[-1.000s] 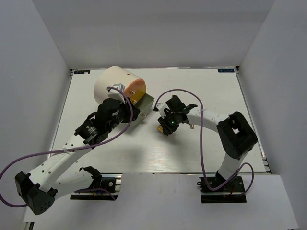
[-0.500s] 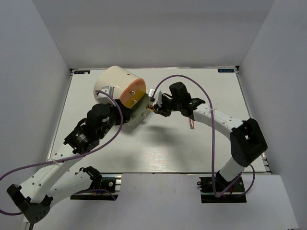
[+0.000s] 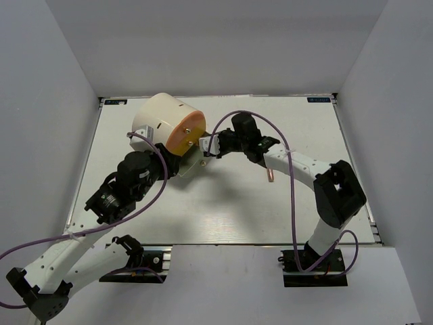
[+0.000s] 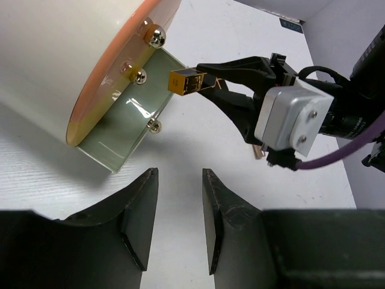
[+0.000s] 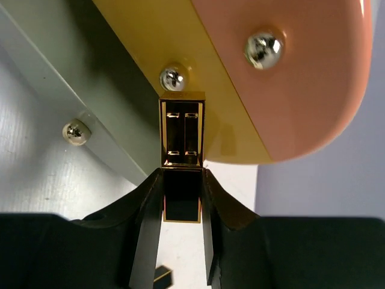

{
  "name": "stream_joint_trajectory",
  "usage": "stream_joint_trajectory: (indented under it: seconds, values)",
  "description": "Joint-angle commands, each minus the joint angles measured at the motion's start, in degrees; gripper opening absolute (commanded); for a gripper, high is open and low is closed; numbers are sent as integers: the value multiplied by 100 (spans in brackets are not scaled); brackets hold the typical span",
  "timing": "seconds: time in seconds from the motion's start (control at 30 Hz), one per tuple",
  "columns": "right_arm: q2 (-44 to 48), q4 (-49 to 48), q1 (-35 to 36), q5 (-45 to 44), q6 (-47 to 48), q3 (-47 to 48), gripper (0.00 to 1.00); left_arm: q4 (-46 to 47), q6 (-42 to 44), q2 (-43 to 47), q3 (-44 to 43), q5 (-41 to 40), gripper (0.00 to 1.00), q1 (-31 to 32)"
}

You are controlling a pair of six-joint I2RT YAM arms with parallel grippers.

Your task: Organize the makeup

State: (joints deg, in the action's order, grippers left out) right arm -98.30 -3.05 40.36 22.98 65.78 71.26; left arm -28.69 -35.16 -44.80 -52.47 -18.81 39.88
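My right gripper [image 3: 207, 146] is shut on a short gold-and-black lipstick [image 5: 182, 158]. It holds the lipstick's gold end against the open drawers of the cream cylinder [image 3: 159, 120], just under a yellow drawer [image 5: 174, 48] and its knob. The lipstick also shows in the left wrist view [image 4: 185, 81], above the open pale green drawer [image 4: 133, 117]. My left gripper [image 4: 179, 180] is open and empty, high over the table just in front of the green drawer. A slim rose-gold tube [image 3: 269, 175] lies on the table to the right.
The cylinder lies on its side at the back left, its orange front [image 3: 187, 128] facing the arms. The lipstick's other end sticks out behind my right gripper's fingers. Grey walls stand on three sides.
My right gripper carried the lipstick from the table's middle up and left to the drawers. My left gripper moved only a little, to the left.
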Motion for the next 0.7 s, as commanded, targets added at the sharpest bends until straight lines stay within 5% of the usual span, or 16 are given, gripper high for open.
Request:
stream_joint_trajectory:
  seconds: [0.0,0.3,0.43,0.53,0.67]
  values:
    - [-110,-135,86,347,1041,107,0,65,-35,41,70,-35,46,20]
    - [-532,-73,148,330,1665,230,0,100,-26,59,123,-62,46,20]
    - [-664,-55,174,260,1719,379,34,118,-35,59,123,-53,46,20]
    - [-734,-169,174,207,1588,406,51,153,-35,50,132,-53,46,20]
    - [-655,-336,157,180,1315,388,55,249,26,-46,114,26,46,20]
